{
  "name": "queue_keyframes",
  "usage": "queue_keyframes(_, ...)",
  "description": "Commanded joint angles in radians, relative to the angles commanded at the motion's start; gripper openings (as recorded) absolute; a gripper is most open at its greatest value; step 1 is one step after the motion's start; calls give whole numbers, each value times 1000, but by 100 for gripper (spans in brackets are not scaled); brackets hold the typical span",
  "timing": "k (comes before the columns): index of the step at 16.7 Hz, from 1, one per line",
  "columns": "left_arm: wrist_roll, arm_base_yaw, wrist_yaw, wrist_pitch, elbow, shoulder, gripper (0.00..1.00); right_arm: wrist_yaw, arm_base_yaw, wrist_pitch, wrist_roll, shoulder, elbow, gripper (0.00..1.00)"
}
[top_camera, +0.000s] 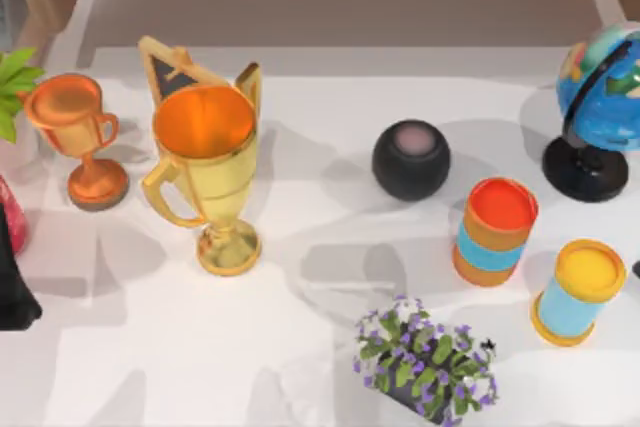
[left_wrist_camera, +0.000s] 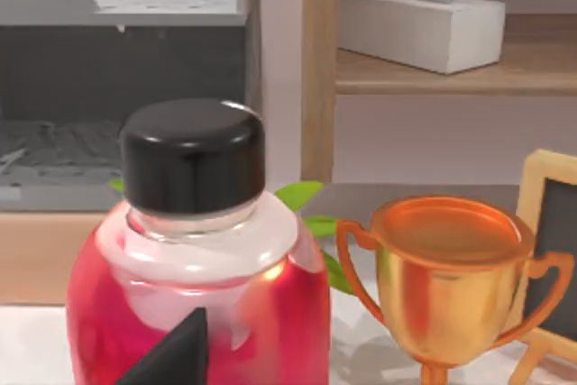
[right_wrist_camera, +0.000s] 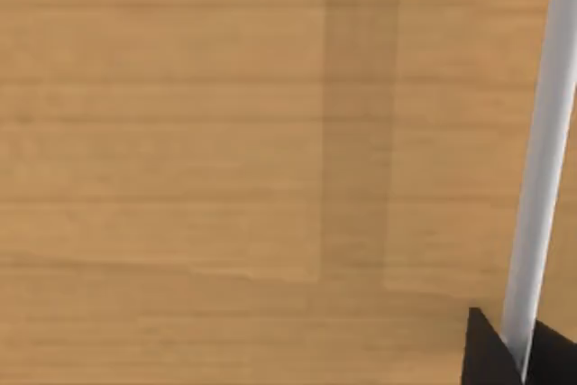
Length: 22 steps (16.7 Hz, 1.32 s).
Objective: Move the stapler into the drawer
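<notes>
The stapler is out of view. In the left wrist view, a grey-lined compartment with a wooden front (left_wrist_camera: 45, 259), apparently the drawer, stands behind a red bottle with a black cap (left_wrist_camera: 194, 250). My left gripper (left_wrist_camera: 171, 353) sits close against that bottle, and its dark body shows at the table's left edge (top_camera: 12, 287). A dark part of my right gripper (right_wrist_camera: 505, 353) faces a plain wooden panel (right_wrist_camera: 225, 151) at close range, beside a white strip (right_wrist_camera: 541, 160).
On the white table stand a copper trophy (top_camera: 80, 132), a large gold trophy (top_camera: 205, 162), a small chalkboard (top_camera: 175, 72), a black round speaker (top_camera: 411, 159), two coloured cans (top_camera: 495, 232) (top_camera: 577, 292), a globe (top_camera: 600, 107) and a flower pot (top_camera: 425, 362). A tissue box (left_wrist_camera: 419, 24) rests on the shelf.
</notes>
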Motion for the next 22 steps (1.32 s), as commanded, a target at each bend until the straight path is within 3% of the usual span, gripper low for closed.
queue_keyframes(7,0,0,0,0,0,0,100,-17,-14,27,1,-15,-38,0)
queue_keyframes(14,0,0,0,0,0,0,100,-123,-116,148,1,-81,-223,0)
queue_keyframes(19,0,0,0,0,0,0,100,-138,-136,166,2,-91,-251,0)
queue_keyframes(22,0,0,0,0,0,0,100,-138,-136,166,2,-91,-251,23)
